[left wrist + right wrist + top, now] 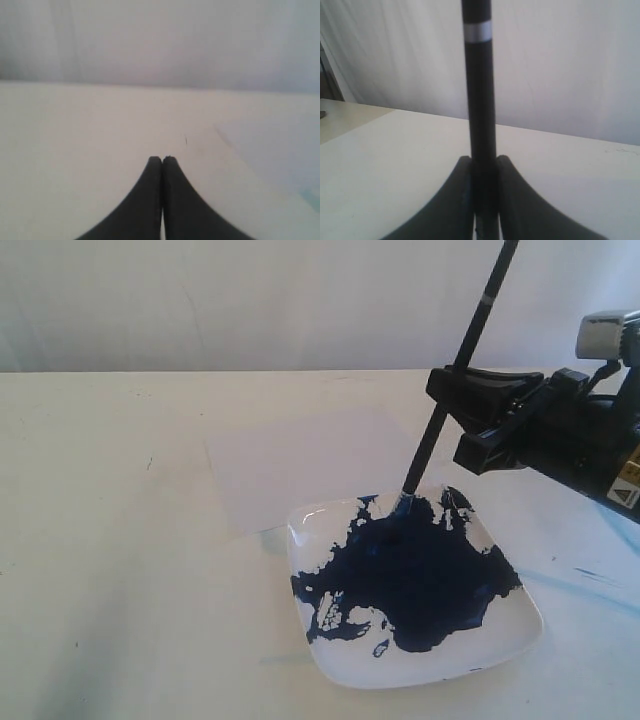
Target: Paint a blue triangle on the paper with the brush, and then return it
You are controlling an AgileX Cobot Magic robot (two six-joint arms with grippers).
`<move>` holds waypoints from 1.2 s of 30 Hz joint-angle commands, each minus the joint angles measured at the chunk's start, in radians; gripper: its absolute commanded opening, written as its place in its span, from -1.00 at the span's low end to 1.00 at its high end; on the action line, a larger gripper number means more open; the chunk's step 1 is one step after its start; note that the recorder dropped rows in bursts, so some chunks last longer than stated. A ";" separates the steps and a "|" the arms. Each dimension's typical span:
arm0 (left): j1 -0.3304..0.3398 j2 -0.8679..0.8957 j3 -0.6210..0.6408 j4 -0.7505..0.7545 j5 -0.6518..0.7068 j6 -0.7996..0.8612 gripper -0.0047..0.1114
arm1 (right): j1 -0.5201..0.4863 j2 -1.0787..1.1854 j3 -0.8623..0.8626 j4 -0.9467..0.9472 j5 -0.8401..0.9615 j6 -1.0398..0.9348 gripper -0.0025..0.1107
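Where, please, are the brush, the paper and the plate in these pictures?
brush (424, 455), exterior view, lower part of the black handle.
paper (300, 475), exterior view, bare middle of the sheet.
plate (480, 648), exterior view, bare white part near its edge.

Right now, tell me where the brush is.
The brush stands tilted right of centre in the exterior view, clamped in the right gripper. Its tip sits in the blue paint at the edge of the white plate nearest the paper.

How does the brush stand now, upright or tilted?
Tilted. The brush leans: tip in the blue paint on the plate, handle rising rightward in the exterior view, clamped by the right gripper.
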 commanded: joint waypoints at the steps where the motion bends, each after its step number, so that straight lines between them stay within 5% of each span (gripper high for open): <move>1: -0.007 -0.003 0.003 -0.036 -0.391 0.000 -0.92 | -0.006 -0.003 0.004 0.008 -0.016 0.002 -0.96; 3: -0.007 0.017 0.003 -0.193 -0.482 0.006 -0.92 | -0.006 -0.003 0.001 0.012 -0.016 0.002 -0.96; 7: -0.007 0.181 -0.089 -0.514 -0.384 0.194 -0.92 | -0.006 -0.003 -0.015 0.020 -0.016 0.002 -0.96; 16: -0.027 0.722 -0.533 0.121 0.238 -0.263 -0.92 | -0.006 -0.003 -0.022 0.020 0.074 -0.003 -0.96; 19: -0.084 0.834 -0.666 -0.010 0.474 -0.019 -0.92 | -0.006 -0.003 -0.022 0.020 0.108 -0.001 -0.96; 23: -0.107 0.950 -0.801 -0.469 0.798 0.658 -0.92 | -0.006 -0.003 -0.022 0.021 0.099 -0.001 -0.96; 25: -0.094 1.006 -0.849 -0.642 0.928 0.821 -0.92 | -0.006 -0.003 -0.022 0.014 0.101 -0.001 -0.96; 31: -0.086 1.107 -0.920 -0.741 1.163 0.944 -0.92 | -0.006 -0.003 -0.022 0.003 0.130 0.016 -0.96; 36: -0.086 1.114 -0.918 -0.735 1.148 0.971 -0.92 | -0.006 -0.003 -0.022 0.002 0.130 0.017 -0.96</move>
